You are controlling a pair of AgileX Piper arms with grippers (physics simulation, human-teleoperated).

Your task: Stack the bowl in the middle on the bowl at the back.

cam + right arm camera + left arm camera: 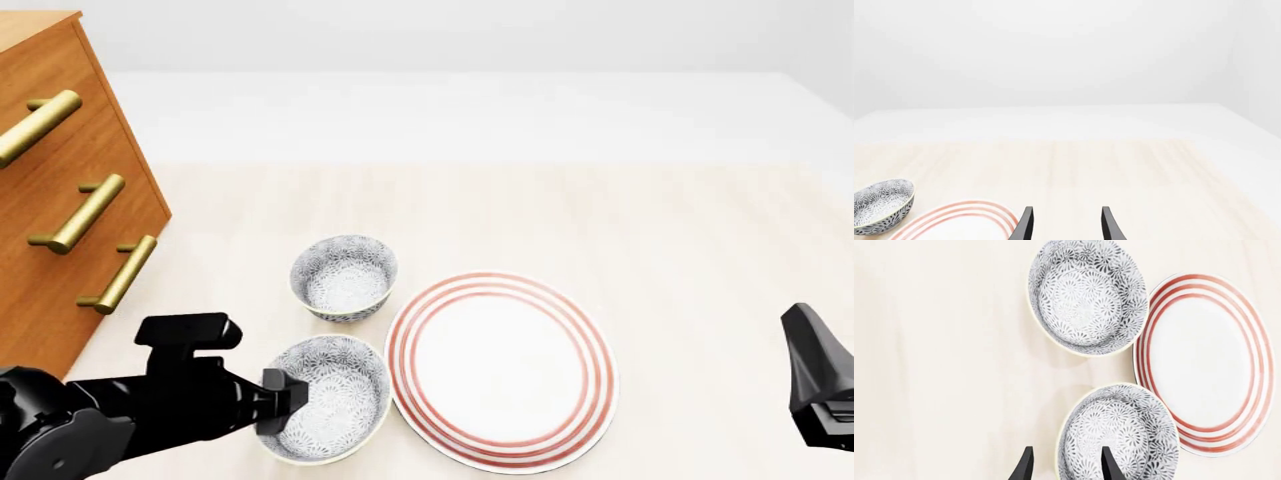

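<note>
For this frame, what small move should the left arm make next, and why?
Probably lower the left gripper a little and close on the near bowl's rim. Its open fingers already straddle the left rim of the nearer small grey-floral white bowl, one inside, one outside. The matching bowl behind it stands empty beside the red-ringed white plate. The right gripper is open, off to the side.

Left hand (1066,466): two dark fingertips (1023,466) show at frame edge, spread apart, one outside and one over the rim of the bowl in the middle (1118,436). Nothing gripped between them. Bowl at the back (1087,296) sits farther along the fingers' line, apart from the near bowl. Red-ringed white plate (1207,360) lies beside both bowls, rim nearly touching each. All rest on pale wood-grain table (941,360).
</note>
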